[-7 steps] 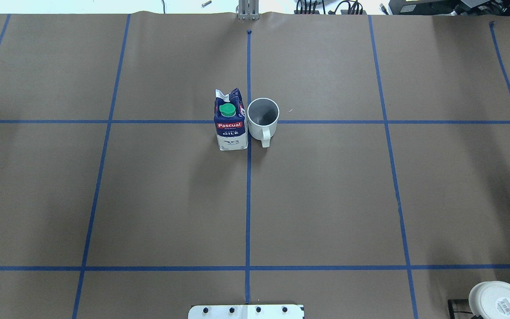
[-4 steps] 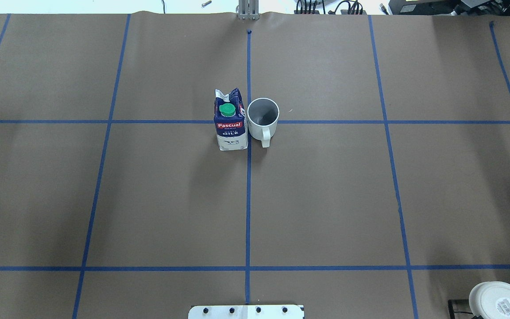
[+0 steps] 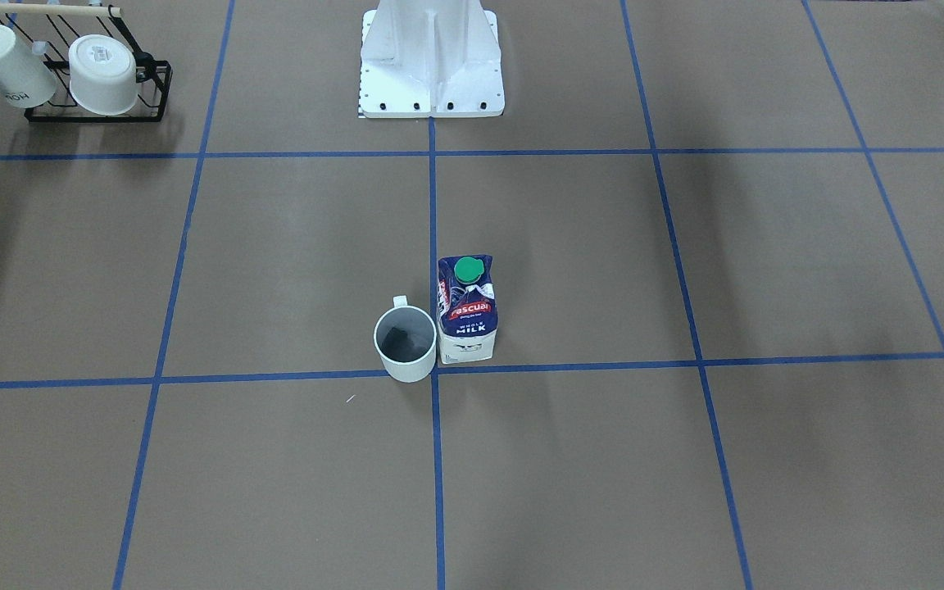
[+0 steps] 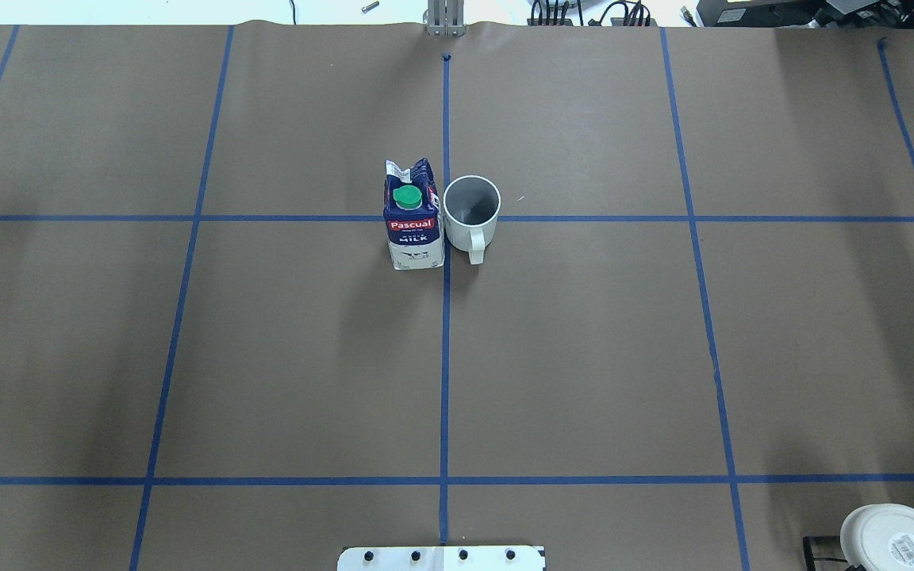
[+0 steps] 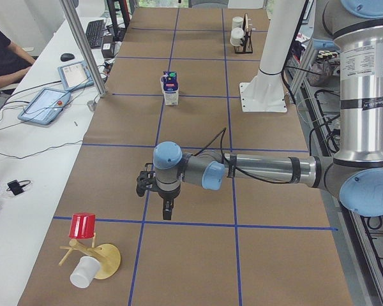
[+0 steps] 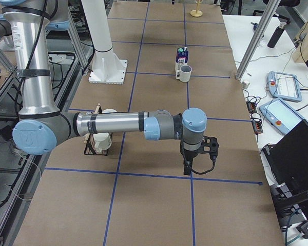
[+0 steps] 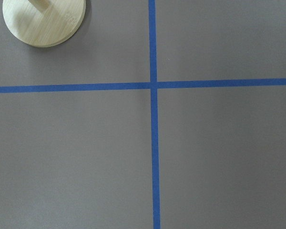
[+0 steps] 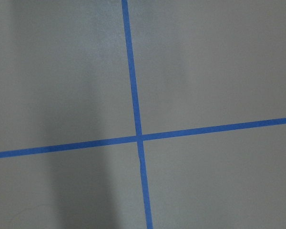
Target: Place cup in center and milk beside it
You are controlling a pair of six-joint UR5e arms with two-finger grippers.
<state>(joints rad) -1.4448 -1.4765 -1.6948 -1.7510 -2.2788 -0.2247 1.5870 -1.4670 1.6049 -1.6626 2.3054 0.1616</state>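
The plain white cup (image 4: 471, 208) stands upright at the table's centre, just right of the centre tape line, handle towards the robot. It also shows in the front view (image 3: 405, 344) and the right view (image 6: 185, 73). The blue-and-white milk carton (image 4: 413, 218) with a green cap stands upright right against the cup's left side; it also shows in the front view (image 3: 466, 311) and the left view (image 5: 170, 88). The left gripper (image 5: 168, 210) hangs over the table far from both. The right gripper (image 6: 187, 166) does likewise at the other end. I cannot tell whether either is open or shut.
A black rack (image 3: 95, 74) with two white mugs stands near the robot's right side (image 6: 100, 138). A wooden stand (image 5: 96, 261) with a red cup (image 5: 83, 226) is at the left end; its base (image 7: 44, 21) shows under the left wrist. The white robot base (image 3: 431, 65) is at the middle.
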